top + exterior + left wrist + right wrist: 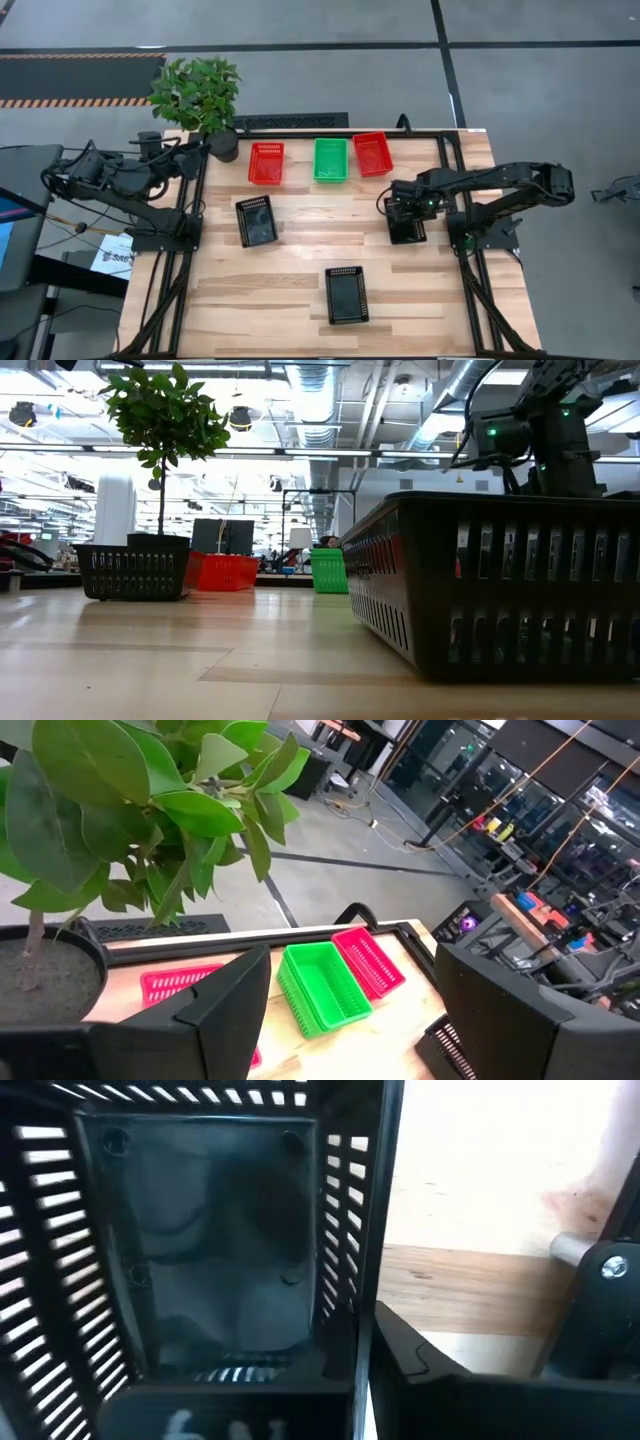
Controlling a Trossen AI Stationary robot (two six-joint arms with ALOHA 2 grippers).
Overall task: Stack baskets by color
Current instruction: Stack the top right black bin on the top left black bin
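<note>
Three black baskets rest on the table on their bottoms: one left of centre (256, 220), one near the front (347, 294), and one at the right (406, 228) under my right gripper (405, 207), which points down and is shut on it. In the right wrist view the gripper (352, 1390) straddles this basket's wall. Two red baskets (266, 163) (371, 153) and a green basket (330, 160) stand in a row at the far edge. My left gripper (350, 1020) waits open and raised at the far left, beside the plant. My right gripper holds the black basket by one upright mesh wall (362, 1320). One finger is inside the basket and the other finger (430, 1370) outside it. The fingers come from above, pointing down. The basket sits flat on the table.
A potted plant (200, 95) stands at the far left corner, close to my left arm. A dark metal frame (455, 160) runs along the table's left, right and far edges. Bare wood lies between the black baskets and the far row.
</note>
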